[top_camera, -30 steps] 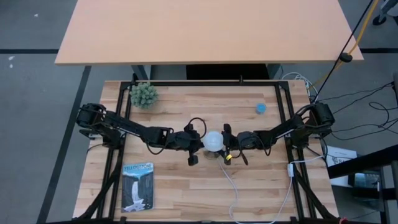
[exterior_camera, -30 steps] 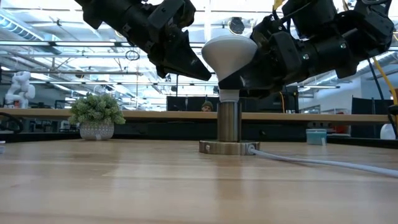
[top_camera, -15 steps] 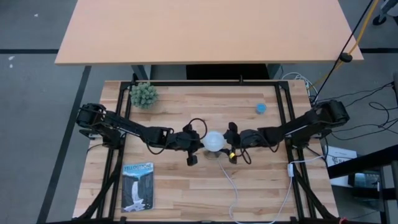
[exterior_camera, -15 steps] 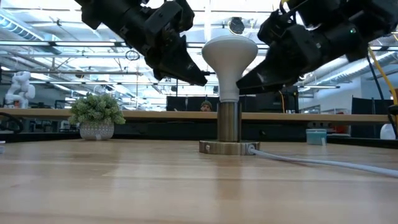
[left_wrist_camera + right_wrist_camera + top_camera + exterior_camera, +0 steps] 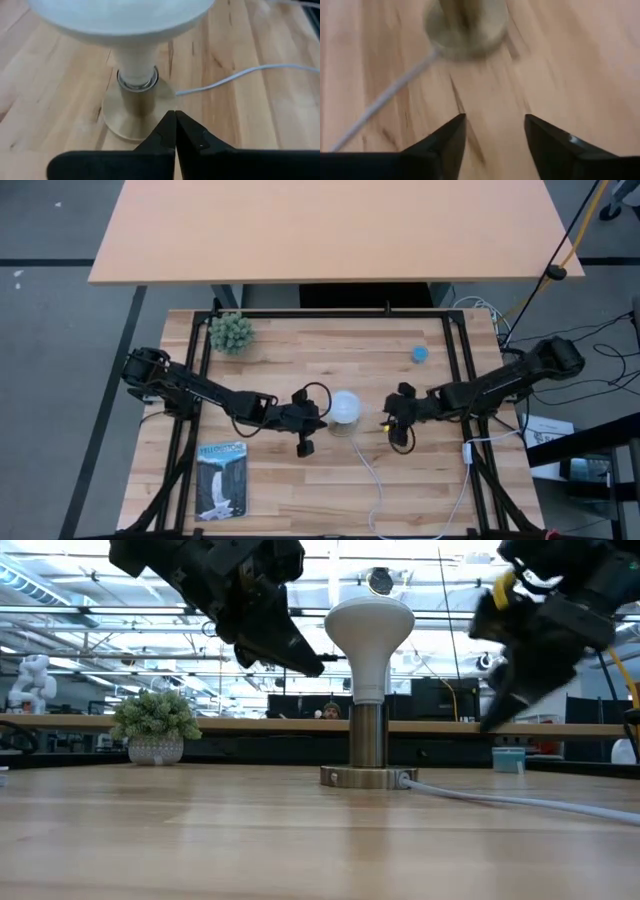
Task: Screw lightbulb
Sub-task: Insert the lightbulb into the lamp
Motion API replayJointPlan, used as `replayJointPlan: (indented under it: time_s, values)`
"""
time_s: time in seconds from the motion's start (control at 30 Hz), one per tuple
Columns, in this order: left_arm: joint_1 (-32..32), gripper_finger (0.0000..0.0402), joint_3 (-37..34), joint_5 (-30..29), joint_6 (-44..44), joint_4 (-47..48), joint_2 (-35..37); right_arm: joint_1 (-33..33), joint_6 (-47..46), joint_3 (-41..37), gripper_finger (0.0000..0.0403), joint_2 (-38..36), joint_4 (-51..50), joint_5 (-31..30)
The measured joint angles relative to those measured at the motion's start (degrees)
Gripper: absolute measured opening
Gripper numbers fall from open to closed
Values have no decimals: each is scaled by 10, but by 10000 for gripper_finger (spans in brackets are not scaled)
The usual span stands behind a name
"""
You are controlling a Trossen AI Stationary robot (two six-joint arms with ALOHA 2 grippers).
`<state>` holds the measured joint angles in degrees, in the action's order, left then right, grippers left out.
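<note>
The white lightbulb (image 5: 369, 632) stands upright, dome up, its narrow end in the silvery socket (image 5: 368, 745) at the table's middle; it also shows from above (image 5: 345, 406) and in the left wrist view (image 5: 135, 30). My left gripper (image 5: 175, 116) is shut and empty, just left of the bulb (image 5: 318, 423). My right gripper (image 5: 495, 120) is open and empty, to the right of the bulb (image 5: 392, 423), clear of it.
The socket's white cord (image 5: 372, 480) runs to the near edge. A small potted plant (image 5: 232, 332) stands far left, a blue cap (image 5: 420, 354) far right, a booklet (image 5: 221, 478) near left.
My right gripper has let go of the bulb and drawn back toward the table's right edge. My left gripper has moved slightly toward the near edge. The bulb stays upright in the socket.
</note>
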<state>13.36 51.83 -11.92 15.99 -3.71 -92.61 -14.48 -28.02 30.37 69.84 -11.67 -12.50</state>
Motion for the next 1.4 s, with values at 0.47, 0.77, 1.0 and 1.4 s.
replayJointPlan:
  time_s: [0.47,0.77,1.0,1.4]
  values:
    - [43,2,0,42,-15,-230,-145,-40,-149,0,9,14,-29,-99]
    - [29,2,0,42,-76,-247,-142,33,56,-8,1,48,218,-155]
    - [10,2,0,80,-78,-242,-143,163,121,-135,0,136,617,20]
    - [3,2,0,84,-101,-245,-143,200,109,-96,0,328,784,172]
